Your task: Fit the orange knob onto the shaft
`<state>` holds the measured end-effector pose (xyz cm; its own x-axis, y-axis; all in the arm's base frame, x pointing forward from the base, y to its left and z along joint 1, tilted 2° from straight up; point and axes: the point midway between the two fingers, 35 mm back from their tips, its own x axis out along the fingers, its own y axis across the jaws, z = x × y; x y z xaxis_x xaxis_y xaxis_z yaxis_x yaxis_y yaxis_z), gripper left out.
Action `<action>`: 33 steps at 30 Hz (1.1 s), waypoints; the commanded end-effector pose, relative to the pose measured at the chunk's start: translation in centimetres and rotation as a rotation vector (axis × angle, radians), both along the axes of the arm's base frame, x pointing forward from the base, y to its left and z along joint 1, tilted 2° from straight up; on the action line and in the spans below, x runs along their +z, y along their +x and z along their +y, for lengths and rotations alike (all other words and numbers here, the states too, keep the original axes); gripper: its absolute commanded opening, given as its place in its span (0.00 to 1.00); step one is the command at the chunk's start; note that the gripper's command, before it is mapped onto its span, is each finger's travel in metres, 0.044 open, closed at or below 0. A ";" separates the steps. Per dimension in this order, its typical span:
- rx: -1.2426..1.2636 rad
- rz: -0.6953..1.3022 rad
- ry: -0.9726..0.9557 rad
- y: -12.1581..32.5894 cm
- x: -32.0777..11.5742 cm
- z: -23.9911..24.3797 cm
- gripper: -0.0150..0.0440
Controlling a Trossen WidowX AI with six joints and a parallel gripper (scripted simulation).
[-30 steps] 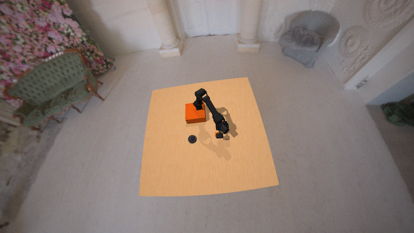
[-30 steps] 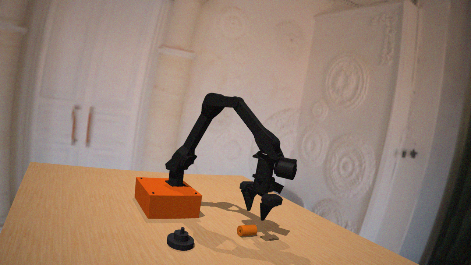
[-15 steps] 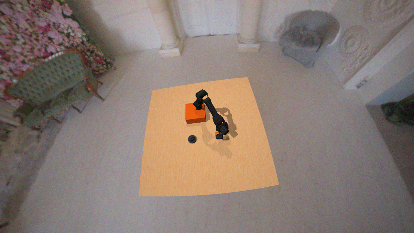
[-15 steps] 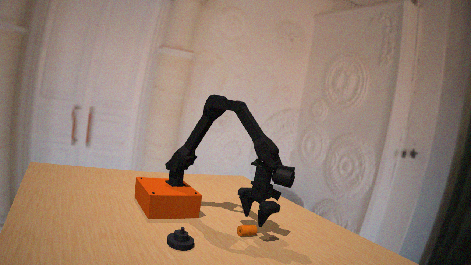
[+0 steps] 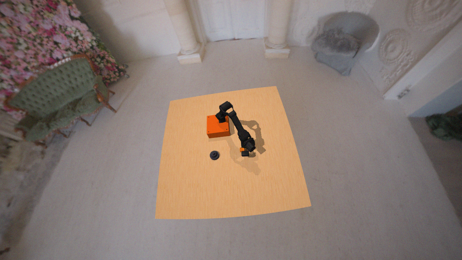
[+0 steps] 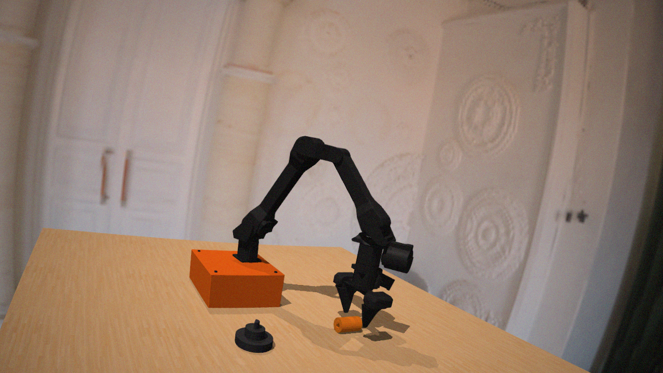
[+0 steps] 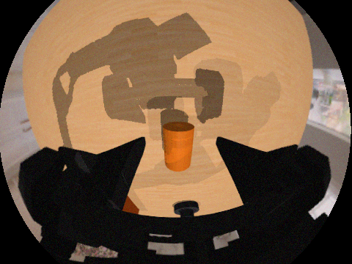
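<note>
The orange knob (image 5: 242, 149) (image 6: 347, 324) (image 7: 178, 148) lies on its side on the table. Its end with the hole faces left in the exterior view, towards the pedestal's side. My gripper (image 6: 356, 319) (image 7: 182, 140) points down over the knob, wide open and empty. In the wrist view the knob shows between the two fingers, touching neither; the fingertips are a little above the table. The dark round pedestal (image 5: 214, 157) (image 6: 252, 342) (image 7: 186, 208) stands upright to the left of the knob in the top and exterior views. Its shaft (image 6: 257, 322) is bare; the flat side cannot be made out.
The orange base box (image 5: 217, 124) (image 6: 245, 289) of the arm stands behind the pedestal in the top and exterior views. The wooden table (image 5: 194, 194) (image 6: 115, 297) carries the arm's shadows around the knob. A corner of the box shows at the lower left of the wrist view.
</note>
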<state>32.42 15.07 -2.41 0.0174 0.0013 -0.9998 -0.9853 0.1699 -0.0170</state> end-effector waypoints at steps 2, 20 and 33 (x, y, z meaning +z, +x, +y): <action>0.006 0.012 0.000 -0.3 -1.2 0.0 1.00; 0.006 0.013 0.000 -0.3 -2.4 -0.1 0.66; 0.006 0.013 0.000 -0.3 -2.4 -0.1 0.59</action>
